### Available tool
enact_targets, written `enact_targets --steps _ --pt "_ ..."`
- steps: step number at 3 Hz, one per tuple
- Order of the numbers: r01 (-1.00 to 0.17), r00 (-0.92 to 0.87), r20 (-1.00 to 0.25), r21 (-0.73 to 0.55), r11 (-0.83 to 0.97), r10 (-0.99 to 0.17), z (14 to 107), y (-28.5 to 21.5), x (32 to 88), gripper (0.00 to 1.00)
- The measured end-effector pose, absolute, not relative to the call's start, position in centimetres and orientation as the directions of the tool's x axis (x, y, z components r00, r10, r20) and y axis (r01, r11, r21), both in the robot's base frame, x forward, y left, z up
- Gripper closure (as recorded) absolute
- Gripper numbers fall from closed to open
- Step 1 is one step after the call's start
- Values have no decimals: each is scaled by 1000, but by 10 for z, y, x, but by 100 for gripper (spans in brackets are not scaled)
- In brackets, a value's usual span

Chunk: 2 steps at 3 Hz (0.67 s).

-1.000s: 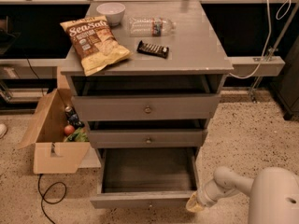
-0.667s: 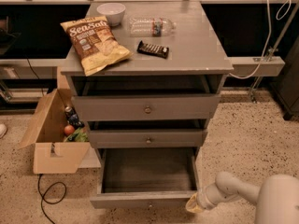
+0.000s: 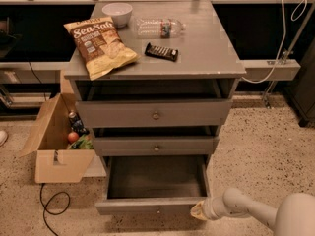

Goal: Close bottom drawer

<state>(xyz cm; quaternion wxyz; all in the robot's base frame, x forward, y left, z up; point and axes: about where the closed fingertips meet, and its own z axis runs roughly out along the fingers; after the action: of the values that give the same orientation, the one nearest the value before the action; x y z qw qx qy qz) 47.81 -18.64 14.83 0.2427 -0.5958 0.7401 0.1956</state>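
The bottom drawer (image 3: 155,183) of the grey cabinet is pulled wide open, showing its dark grey inside. Its slim front panel (image 3: 147,206) faces me near the lower edge of the camera view. My gripper (image 3: 198,211), on a white arm coming in from the lower right, is at the right end of that front panel, touching or nearly touching its corner. The middle drawer (image 3: 155,145) and the tall top drawer (image 3: 153,113) stand slightly ajar above it.
On the cabinet top lie a chip bag (image 3: 100,44), a white bowl (image 3: 117,12), a plastic bottle (image 3: 158,27) and a dark bar (image 3: 161,51). An open cardboard box (image 3: 54,144) with items stands on the floor at the left, a black cable (image 3: 49,210) beside it.
The arm has shifted slightly to the right and lower in view. The gripper stays at the drawer front's right corner, and the drawer is open slightly less far.
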Motion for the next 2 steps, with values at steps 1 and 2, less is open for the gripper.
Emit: enact_targets --steps 1,2 --pt "-974 -156 -614 -36 225 -774 145 -172 497 100" --pt "-971 -128 -637 -75 227 -760 151 -157 520 100"
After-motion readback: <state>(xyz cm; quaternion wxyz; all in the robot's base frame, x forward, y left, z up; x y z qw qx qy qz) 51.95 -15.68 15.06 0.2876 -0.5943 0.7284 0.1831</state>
